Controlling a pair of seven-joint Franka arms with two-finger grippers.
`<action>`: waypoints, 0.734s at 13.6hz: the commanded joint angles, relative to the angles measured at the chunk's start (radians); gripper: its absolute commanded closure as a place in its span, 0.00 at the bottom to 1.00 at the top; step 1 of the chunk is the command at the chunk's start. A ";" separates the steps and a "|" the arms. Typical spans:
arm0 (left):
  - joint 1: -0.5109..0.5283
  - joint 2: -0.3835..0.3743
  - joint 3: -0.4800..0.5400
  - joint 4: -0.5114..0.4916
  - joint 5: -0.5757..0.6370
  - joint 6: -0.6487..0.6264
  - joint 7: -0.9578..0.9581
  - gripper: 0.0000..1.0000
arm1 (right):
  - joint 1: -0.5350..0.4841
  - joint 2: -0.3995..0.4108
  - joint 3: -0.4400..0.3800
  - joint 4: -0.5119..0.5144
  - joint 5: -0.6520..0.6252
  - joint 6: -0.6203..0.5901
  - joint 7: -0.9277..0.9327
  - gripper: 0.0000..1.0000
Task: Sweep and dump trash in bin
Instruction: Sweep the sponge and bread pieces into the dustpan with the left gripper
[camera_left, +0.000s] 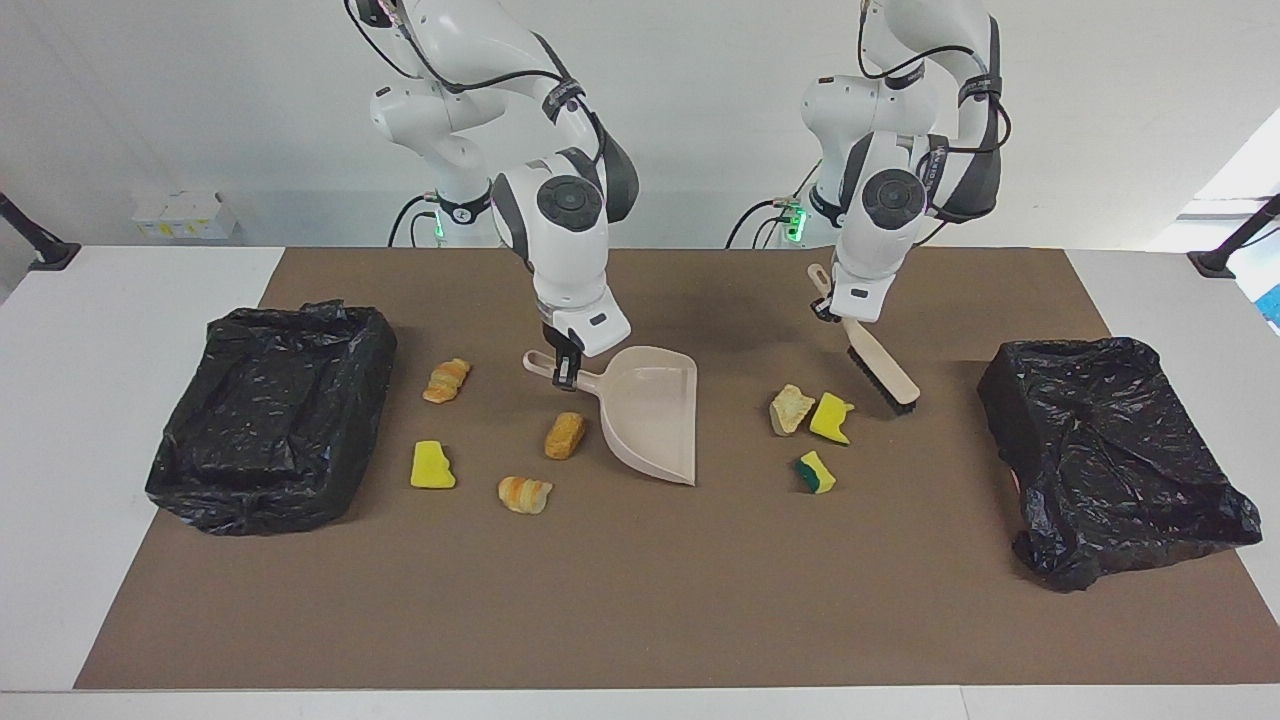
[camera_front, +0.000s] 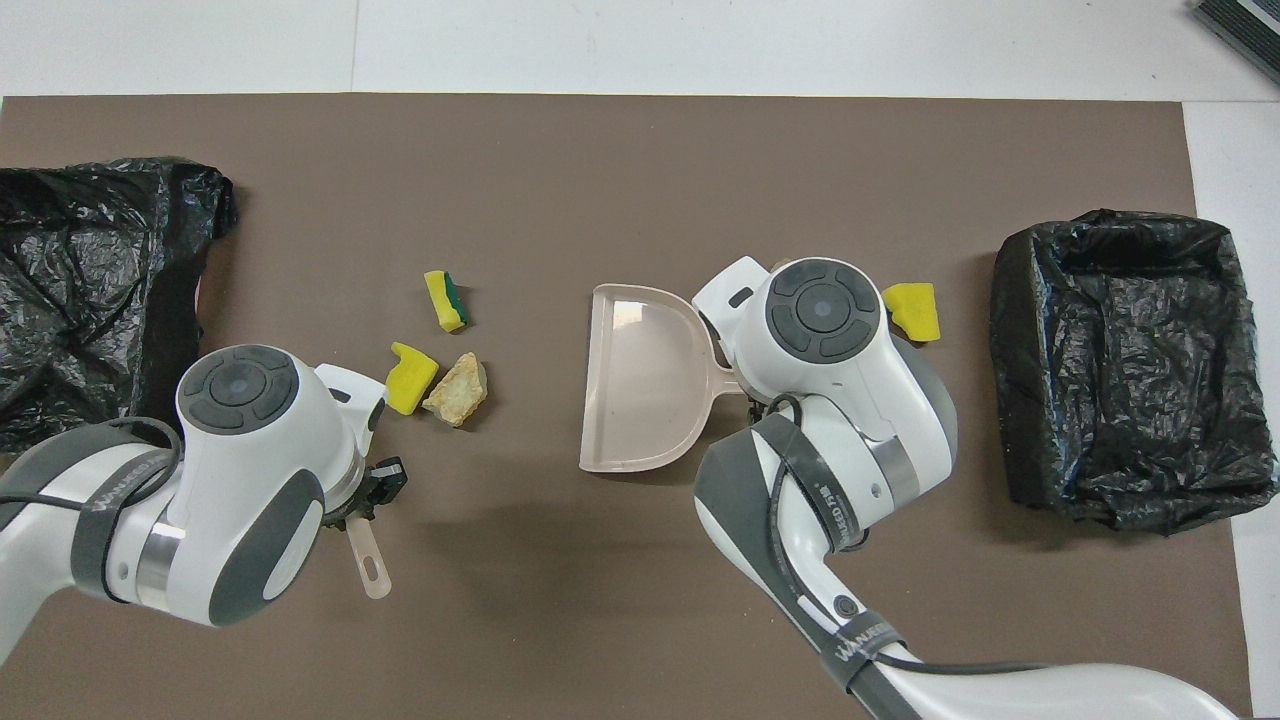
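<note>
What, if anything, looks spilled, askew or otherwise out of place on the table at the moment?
Nothing looks damaged. The trash lies loose on the brown mat, outside both black-lined bins: three scraps below the brush in the left gripper, four beside the dustpan, which the right gripper holds by its handle.
</note>
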 joint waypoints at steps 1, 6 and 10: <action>-0.004 -0.006 -0.002 -0.025 -0.054 0.018 0.113 1.00 | -0.014 -0.003 0.009 -0.039 0.022 0.052 -0.041 1.00; -0.072 0.011 -0.005 -0.028 -0.160 0.134 0.204 1.00 | -0.012 0.029 0.009 -0.040 0.022 0.101 -0.044 1.00; -0.187 0.022 -0.005 -0.019 -0.220 0.202 0.286 1.00 | -0.009 0.030 0.010 -0.045 0.022 0.103 -0.031 1.00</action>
